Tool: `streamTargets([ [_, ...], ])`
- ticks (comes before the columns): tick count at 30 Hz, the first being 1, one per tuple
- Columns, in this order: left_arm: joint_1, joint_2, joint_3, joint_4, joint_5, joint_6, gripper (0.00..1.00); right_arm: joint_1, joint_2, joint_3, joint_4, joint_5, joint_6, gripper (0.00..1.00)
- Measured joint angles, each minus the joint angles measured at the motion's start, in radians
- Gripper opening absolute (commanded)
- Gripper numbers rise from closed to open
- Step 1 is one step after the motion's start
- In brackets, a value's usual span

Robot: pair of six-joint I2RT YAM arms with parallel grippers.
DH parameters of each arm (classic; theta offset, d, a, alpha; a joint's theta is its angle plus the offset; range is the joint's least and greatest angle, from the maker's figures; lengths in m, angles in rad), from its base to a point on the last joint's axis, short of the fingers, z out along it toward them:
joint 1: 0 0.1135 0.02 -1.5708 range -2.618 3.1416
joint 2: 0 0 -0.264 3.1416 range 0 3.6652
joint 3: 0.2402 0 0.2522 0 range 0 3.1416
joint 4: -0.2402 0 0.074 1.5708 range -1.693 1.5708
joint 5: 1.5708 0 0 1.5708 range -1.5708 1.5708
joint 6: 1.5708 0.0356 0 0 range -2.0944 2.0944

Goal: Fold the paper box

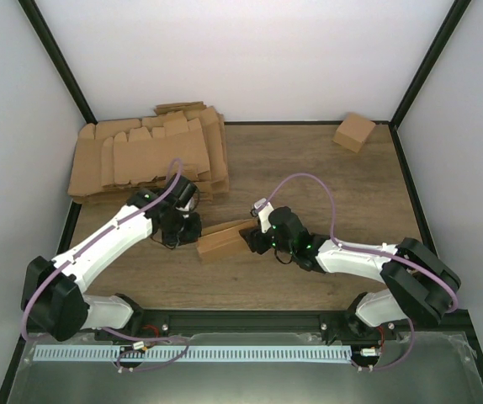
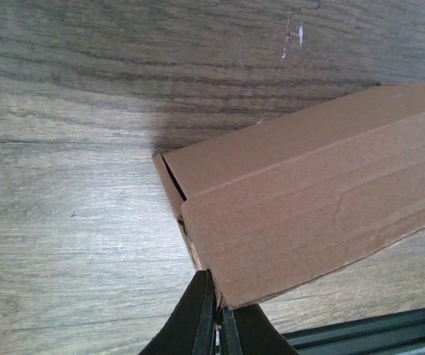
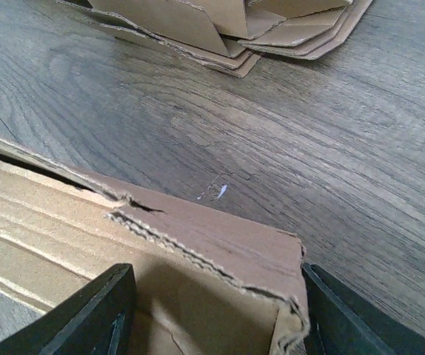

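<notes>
Workpiece: the paper box [image 1: 223,241], a plain brown cardboard carton folded to an oblong shape, lies on its side on the dark wood-grain table [image 1: 368,194]. It sits near the middle of the table, between the two arms.

Left gripper [image 1: 189,225]: at the carton's left end. The wrist view shows its black fingers [image 2: 198,319] pressed fully together, tips against the carton's near lower corner. Whether a cardboard edge is pinched between them cannot be determined. That end of the carton shows a narrow dark slit where the end flap meets the side panel.

Right gripper [image 1: 254,238]: at the carton's right end. Its black fingers [image 3: 94,314] stand wide apart, astride the open, ragged-edged end. The right-hand finger sits just beside the carton's corner. Whether the jaws press on the cardboard cannot be determined.

Other items: a thick pile of flat brown cardboard blanks [image 1: 140,156] lies at the far left, well apart from the carton. A small cube-like brown carton [image 1: 354,131] stands at the far right corner.
</notes>
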Motion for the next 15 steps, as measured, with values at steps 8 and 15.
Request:
streamTargets([
  [8, 0.008, 0.001, -0.003, -0.01, 0.045, 0.001, 0.04, 0.0, 0.001, 0.0, 0.001, 0.003, -0.001, 0.6],
  [15, 0.008, -0.007, -0.013, -0.01, 0.039, 0.003, 0.04, 0.0, 0.001, 0.0, 0.002, 0.003, -0.002, 0.6],
])
